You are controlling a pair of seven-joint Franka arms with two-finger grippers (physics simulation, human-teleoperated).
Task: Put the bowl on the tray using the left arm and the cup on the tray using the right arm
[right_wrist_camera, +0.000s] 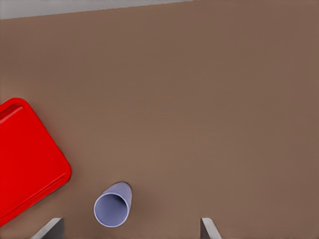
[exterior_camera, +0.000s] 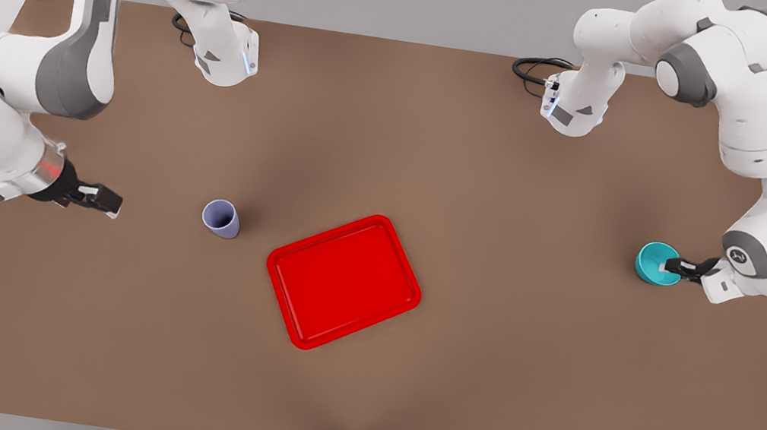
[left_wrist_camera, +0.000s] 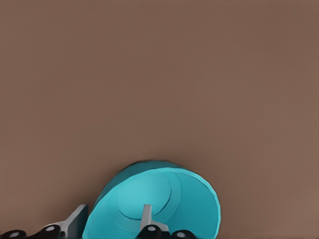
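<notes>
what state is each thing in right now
bowl: upright on the table, rim between the left gripper's jaws, one finger inside
cup: upright on the table, untouched
tray: flat on the table, nothing on it
right gripper: jaws open, short of the cup

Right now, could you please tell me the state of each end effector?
Left end effector: fingers straddling the bowl's rim; grip cannot be told.
Right end effector: open, empty, short of the cup.

No readable text or labels anywhere (arms included).
</notes>
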